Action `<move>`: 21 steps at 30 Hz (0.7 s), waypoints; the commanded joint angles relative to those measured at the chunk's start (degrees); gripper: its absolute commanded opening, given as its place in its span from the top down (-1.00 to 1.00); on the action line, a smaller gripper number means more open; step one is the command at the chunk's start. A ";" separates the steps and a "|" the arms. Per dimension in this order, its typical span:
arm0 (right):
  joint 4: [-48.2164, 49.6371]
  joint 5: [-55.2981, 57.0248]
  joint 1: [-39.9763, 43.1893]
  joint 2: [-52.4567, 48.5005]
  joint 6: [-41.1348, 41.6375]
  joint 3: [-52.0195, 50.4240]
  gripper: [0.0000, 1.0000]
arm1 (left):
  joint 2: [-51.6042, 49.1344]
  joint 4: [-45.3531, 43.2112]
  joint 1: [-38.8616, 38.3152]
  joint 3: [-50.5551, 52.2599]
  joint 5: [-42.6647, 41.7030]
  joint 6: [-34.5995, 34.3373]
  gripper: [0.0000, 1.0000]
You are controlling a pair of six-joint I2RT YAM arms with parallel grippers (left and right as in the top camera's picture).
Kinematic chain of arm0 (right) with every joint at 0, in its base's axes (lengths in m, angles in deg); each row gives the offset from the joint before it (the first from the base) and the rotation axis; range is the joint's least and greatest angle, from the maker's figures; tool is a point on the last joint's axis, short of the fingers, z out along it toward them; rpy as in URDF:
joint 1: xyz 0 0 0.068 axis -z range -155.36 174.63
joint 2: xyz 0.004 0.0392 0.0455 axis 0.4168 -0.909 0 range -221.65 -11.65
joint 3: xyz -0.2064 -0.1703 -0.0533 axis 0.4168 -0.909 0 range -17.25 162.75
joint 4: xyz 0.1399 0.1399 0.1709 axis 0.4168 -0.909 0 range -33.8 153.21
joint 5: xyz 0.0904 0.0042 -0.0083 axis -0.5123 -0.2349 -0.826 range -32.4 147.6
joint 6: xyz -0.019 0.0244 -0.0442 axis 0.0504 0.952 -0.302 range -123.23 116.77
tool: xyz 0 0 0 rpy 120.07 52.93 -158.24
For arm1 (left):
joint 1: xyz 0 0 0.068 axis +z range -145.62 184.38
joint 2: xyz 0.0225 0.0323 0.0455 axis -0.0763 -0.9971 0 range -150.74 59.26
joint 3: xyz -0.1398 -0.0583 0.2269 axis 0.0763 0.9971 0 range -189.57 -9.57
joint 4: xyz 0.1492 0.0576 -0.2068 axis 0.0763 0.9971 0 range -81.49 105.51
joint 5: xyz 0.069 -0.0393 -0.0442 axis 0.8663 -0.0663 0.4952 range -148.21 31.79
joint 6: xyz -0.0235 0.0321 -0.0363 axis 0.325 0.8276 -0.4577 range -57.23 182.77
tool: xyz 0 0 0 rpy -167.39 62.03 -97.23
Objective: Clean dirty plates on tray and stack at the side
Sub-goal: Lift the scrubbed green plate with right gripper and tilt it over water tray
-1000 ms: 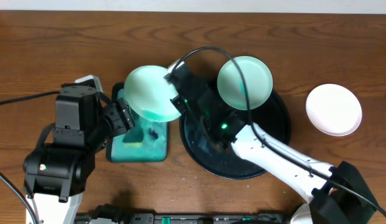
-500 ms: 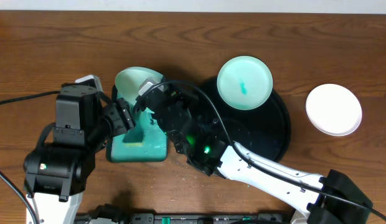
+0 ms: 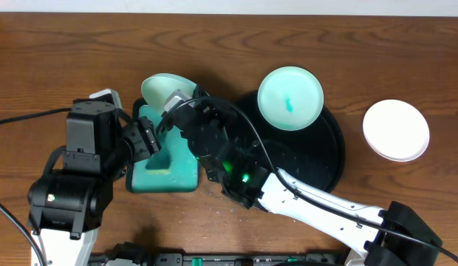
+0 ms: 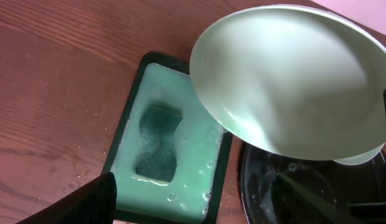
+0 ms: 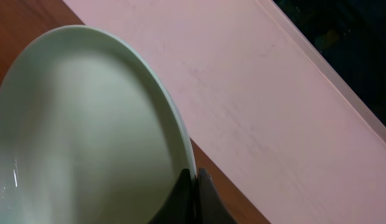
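Observation:
My right gripper [image 3: 177,103] is shut on the rim of a pale mint plate [image 3: 161,86] and holds it steeply tilted above the far end of the small rectangular teal tray [image 3: 170,174]. In the right wrist view the fingers [image 5: 194,180] pinch the plate's edge [image 5: 87,137]. The same plate [image 4: 286,74] fills the upper right of the left wrist view. A second plate [image 3: 290,98] with a teal smear rests on the far rim of the round black tray [image 3: 318,162]. A white plate [image 3: 396,130] lies on the table at the right. My left gripper [image 3: 146,137] is open and empty beside the rectangular tray.
The rectangular tray [image 4: 127,118] holds foamy teal liquid with a dark sponge shape [image 4: 159,140] sunk in it. The wet black tray [image 4: 274,186] lies just right of it. My right arm crosses over the black tray's near left part.
My right gripper carried the plate slightly left and up, already partly over the rectangular tray, and tipped it steeper. The left arm has not moved.

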 commanded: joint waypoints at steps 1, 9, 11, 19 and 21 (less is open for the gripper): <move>0.39 1.16 -0.24 1.22 -0.33 0.76 0.98 | -0.17 0.00 0.24 -1.27 0.11 0.44 -0.59; 0.39 1.16 -0.24 1.22 -0.74 0.76 0.98 | -0.17 0.00 0.24 -1.27 0.11 0.44 -0.59; 0.42 1.16 -0.24 1.22 -0.72 0.76 0.98 | -0.15 0.00 0.24 -1.27 0.11 0.44 -0.60; -0.02 1.49 0.52 1.20 2.78 0.76 0.98 | -0.15 0.02 0.24 -1.27 0.11 0.44 -0.60; -3.15 1.46 2.73 1.20 13.46 0.76 0.98 | -0.15 0.00 0.24 -1.27 0.11 0.44 -0.59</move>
